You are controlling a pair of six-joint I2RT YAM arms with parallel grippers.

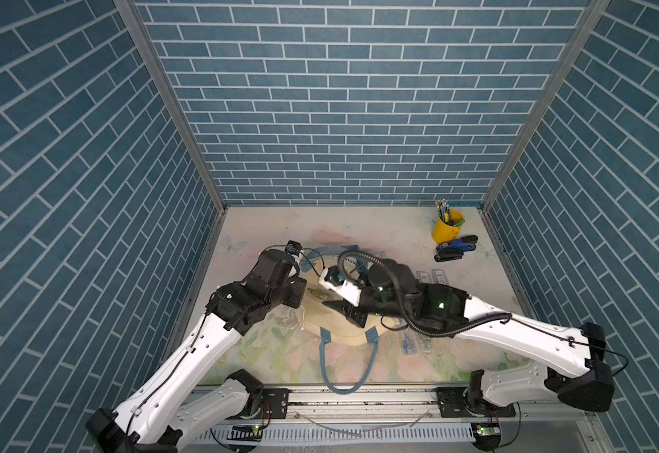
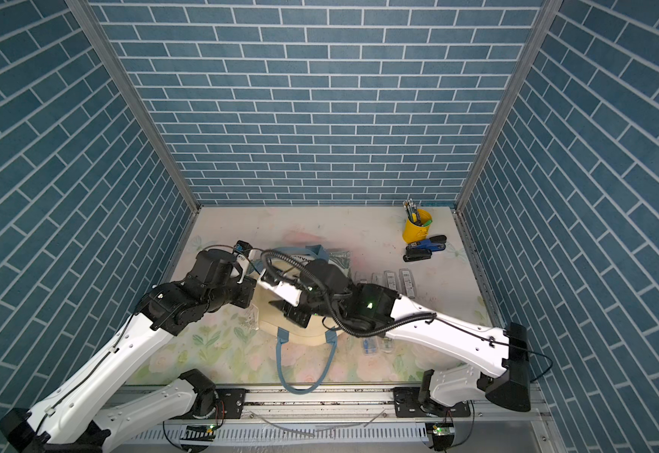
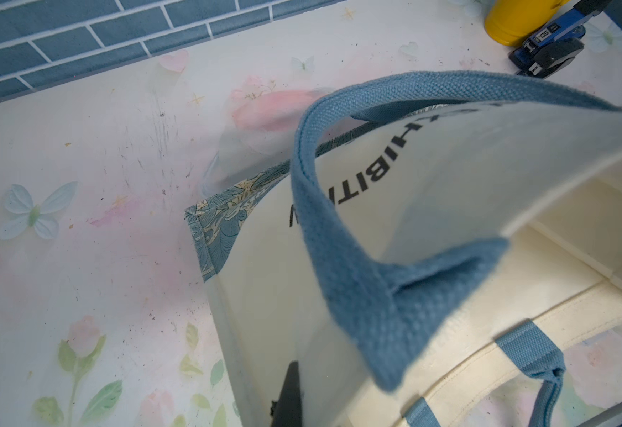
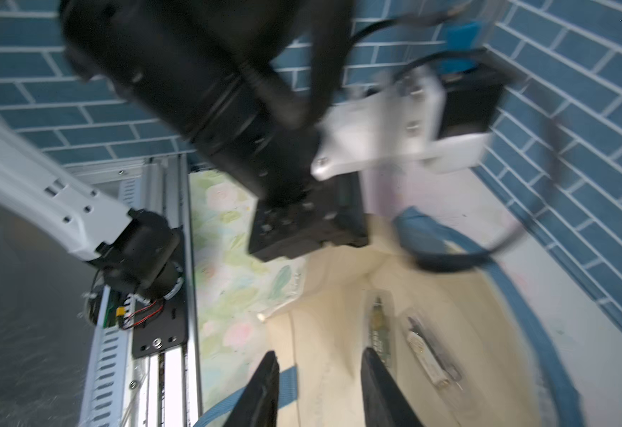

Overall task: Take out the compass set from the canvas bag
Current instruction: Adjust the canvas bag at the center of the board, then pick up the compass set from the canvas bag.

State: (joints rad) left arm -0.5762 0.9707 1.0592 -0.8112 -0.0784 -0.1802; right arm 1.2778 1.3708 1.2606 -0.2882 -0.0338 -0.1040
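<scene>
Right gripper (image 4: 324,392) jaws stand apart and empty above the open mouth of the canvas bag (image 1: 349,335) (image 2: 316,337), at frame centre in both top views. Two clear compass set packs (image 4: 377,325) lie inside. Left gripper (image 1: 301,296) is clamped on the bag's left-of-frame rim.

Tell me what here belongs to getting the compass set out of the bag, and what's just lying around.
Job: canvas bag, clear packs inside it, clear packs beside it.
Lying about: yellow pen cup, blue stapler, black stapler.
</scene>
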